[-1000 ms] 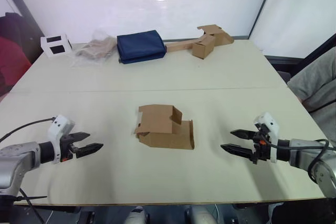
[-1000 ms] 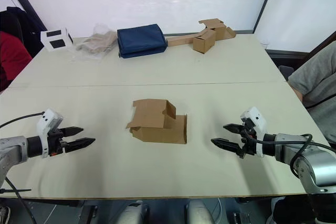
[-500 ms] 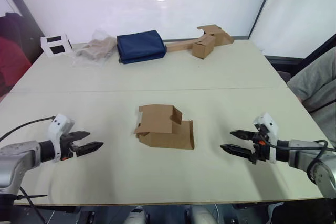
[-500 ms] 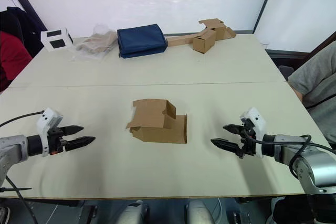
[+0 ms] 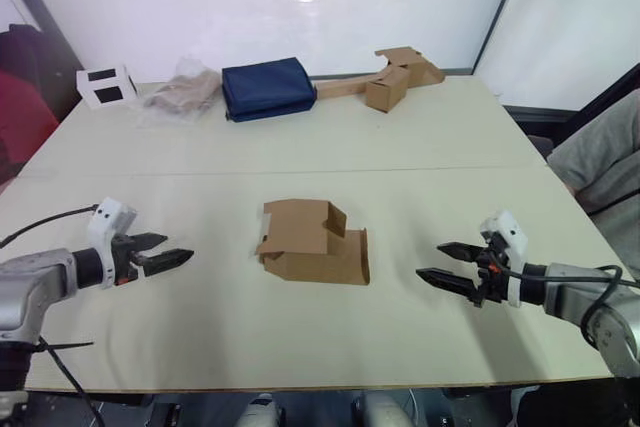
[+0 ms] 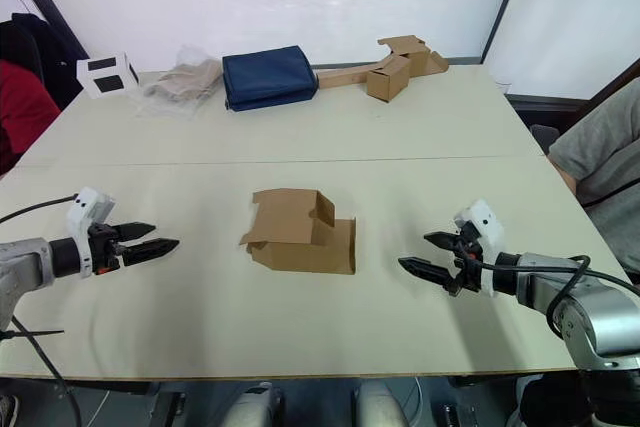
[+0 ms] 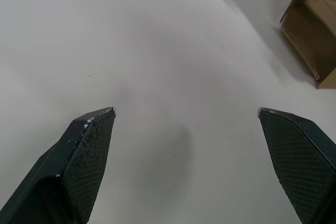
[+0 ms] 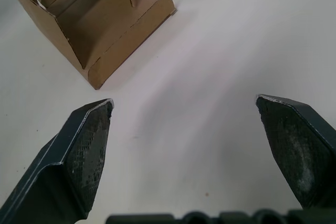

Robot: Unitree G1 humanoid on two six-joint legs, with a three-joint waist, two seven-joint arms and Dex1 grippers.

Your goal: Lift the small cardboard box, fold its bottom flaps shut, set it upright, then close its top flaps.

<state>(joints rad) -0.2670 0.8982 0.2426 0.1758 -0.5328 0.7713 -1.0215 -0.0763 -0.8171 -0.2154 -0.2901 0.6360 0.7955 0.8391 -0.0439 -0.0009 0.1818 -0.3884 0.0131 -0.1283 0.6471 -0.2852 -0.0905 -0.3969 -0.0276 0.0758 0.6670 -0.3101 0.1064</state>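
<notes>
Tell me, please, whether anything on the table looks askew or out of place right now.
The small cardboard box lies on its side mid-table rather than upright, its flaps hanging open and splayed unevenly. Both the left gripper and the right gripper are open, well clear of it. Nothing looks spilled or damaged.

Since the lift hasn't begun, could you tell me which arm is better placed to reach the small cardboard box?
Probably right: the right gripper sits nearer the small cardboard box, fingers open, facing it. The left gripper is farther.
</notes>
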